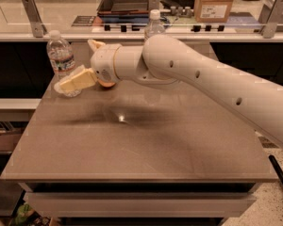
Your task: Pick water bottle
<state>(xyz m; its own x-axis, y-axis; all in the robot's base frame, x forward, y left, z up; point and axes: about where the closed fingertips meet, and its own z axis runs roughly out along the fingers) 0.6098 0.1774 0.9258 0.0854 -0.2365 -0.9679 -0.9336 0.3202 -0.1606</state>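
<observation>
The water bottle (61, 60) is clear and ribbed, with a white cap and a narrow dark label band with red. It stands upright at the table's far left corner. My gripper (75, 81) is at the end of the white arm (203, 86), which reaches in from the right. The gripper's cream tip lies across the bottle's lower part, just below the label, and leaves the base partly showing. I cannot tell whether it touches the bottle.
A second clear bottle (153, 23) with a white cap stands at the table's (132, 149) far edge, its lower half hidden behind my arm. A counter behind holds a dark tray (125, 1) and a cardboard box (213, 3). Metal posts (33, 15) stand along the counter.
</observation>
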